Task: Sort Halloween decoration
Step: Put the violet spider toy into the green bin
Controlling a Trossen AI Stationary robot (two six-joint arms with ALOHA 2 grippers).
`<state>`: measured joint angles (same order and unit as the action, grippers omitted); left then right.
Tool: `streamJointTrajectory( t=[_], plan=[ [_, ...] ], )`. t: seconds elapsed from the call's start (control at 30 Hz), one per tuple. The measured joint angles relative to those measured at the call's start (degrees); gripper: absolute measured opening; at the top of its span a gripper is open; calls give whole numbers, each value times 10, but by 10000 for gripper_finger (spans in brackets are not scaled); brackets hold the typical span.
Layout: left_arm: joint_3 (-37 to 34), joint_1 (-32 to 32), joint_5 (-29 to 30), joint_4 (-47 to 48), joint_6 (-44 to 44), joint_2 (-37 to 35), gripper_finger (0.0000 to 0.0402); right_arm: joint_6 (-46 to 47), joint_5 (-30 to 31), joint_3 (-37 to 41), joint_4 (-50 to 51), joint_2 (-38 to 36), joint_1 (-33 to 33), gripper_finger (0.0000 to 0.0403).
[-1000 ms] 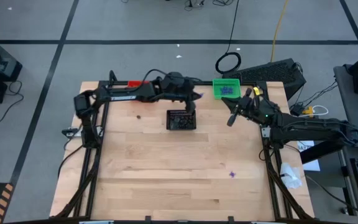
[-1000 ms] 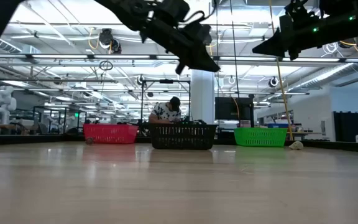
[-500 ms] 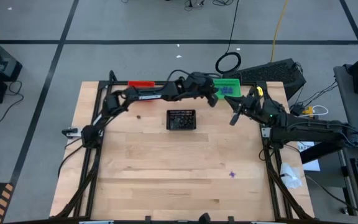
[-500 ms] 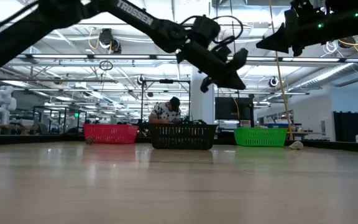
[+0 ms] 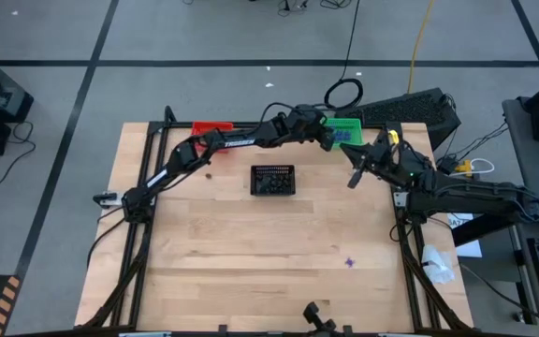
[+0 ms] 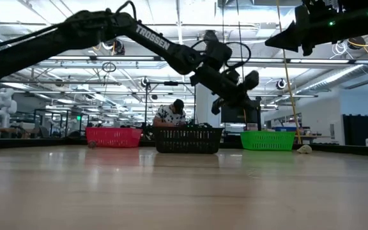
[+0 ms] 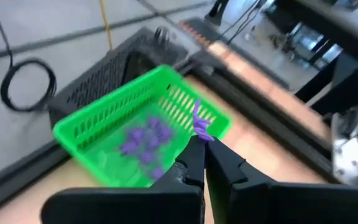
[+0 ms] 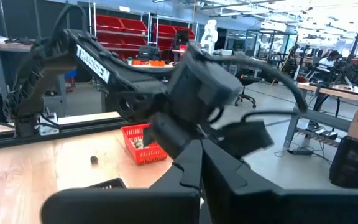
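In the high view the left gripper (image 5: 328,138) reaches across the upper middle of the frame to the near-left rim of the green basket (image 5: 346,124), which sits at the table's (image 5: 251,243) top edge right of centre. In the left wrist view its fingers (image 7: 194,155) are pinched fully together on a purple trinket (image 7: 200,123); the trinket's long axis runs nearly straight up the frame from the fingertips, its spiky end toward the top, over the basket's mesh wall. More purple trinkets (image 7: 143,140) lie heaped inside the green basket, toward the frame's middle left.

The right gripper (image 5: 352,178) hangs right of centre in the high view, just below the green basket and raised off the table; its fingers are closed with nothing between them.

A black basket (image 5: 273,180) stands at the upper middle of the table and a red basket (image 5: 211,127) at the top edge left of centre. A dark bit (image 5: 208,173) lies below the red basket, and one lone purple piece (image 5: 350,262) lies in the lower right part of the table; too small to tell its heading
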<state>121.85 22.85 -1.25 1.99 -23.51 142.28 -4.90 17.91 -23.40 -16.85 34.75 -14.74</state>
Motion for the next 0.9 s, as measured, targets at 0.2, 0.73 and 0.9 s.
streamJointTrajectory(
  t=[0.2, 0.73, 0.9],
  plan=[
    [25, 5, -4, 33, -1, 22, 1, 8, 0, 0, 0, -2, 0, 0],
    [25, 18, -49, 29, -47, 51, 1, 14, -2, 0, 0, -2, 2, 0],
    [25, 18, -54, 29, -62, 61, 1, 13, -2, 0, 0, -2, 2, 0]
  ],
)
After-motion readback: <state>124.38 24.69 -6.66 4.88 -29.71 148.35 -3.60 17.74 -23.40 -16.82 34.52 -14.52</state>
